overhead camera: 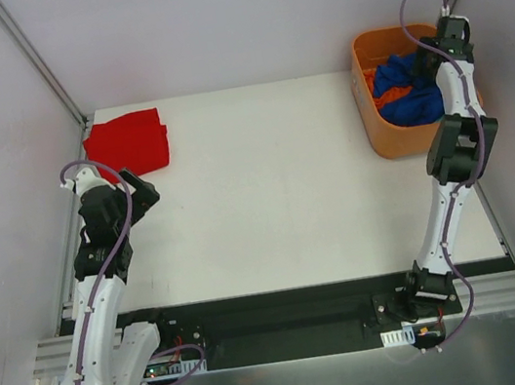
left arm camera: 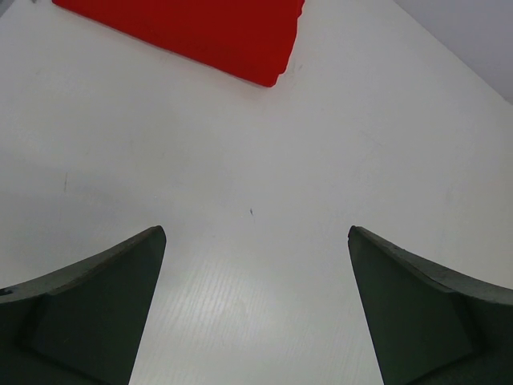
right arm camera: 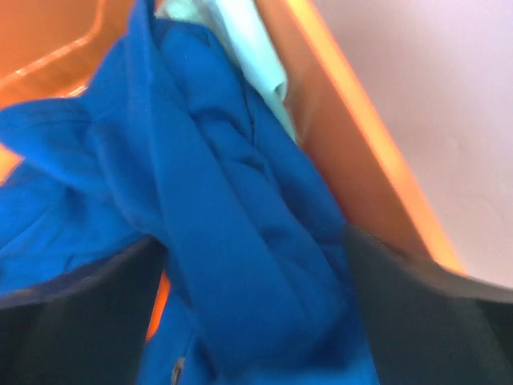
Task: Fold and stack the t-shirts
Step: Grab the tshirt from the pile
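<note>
Two claws, both spread wide. Left gripper [left arm camera: 256, 241] hovered over the table [left arm camera: 264, 152], with the folded red t-shirt [left arm camera: 192, 28] ahead of it, apart. Right gripper [right arm camera: 252, 241] sat inside the orange tub [right arm camera: 361, 144], the crumpled blue t-shirt [right arm camera: 232, 192] bunched between its fingers.

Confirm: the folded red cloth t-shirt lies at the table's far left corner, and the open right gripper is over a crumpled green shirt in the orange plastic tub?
Not green: the crumpled shirt under the open right gripper is royal blue, as the right wrist view shows. The red t-shirt and orange plastic tub are as you say.
</note>
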You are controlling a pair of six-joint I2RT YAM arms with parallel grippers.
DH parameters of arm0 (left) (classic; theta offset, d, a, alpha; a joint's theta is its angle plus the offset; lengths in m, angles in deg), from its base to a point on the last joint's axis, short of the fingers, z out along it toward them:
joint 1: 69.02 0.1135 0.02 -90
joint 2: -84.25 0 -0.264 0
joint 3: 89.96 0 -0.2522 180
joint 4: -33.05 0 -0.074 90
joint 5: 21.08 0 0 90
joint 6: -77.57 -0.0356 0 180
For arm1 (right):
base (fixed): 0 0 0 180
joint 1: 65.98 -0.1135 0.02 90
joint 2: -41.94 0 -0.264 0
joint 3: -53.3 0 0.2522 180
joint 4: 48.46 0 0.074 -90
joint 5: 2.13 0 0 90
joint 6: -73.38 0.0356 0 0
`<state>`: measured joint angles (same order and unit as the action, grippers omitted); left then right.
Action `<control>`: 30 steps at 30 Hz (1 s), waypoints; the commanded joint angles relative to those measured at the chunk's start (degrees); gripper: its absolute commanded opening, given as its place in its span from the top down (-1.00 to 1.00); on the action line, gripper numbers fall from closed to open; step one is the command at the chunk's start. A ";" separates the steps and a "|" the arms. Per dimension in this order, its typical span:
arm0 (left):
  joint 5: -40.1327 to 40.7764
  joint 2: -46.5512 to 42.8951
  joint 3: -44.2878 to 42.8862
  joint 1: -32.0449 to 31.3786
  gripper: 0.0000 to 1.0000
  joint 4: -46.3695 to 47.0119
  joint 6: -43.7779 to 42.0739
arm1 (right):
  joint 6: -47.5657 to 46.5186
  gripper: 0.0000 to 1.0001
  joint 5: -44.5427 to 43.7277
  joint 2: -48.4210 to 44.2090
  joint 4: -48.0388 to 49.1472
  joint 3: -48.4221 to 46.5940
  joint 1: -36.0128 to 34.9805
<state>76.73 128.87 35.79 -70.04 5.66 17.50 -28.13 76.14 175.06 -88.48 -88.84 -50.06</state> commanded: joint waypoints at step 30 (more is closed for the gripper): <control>-23.27 -13.42 3.93 0.40 -0.99 2.20 6.63 | 5.15 0.98 24.02 -53.05 25.79 3.21 -34.89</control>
<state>59.73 116.04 39.13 -70.04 6.58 21.48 -27.96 96.05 125.40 -73.93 -85.82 -77.88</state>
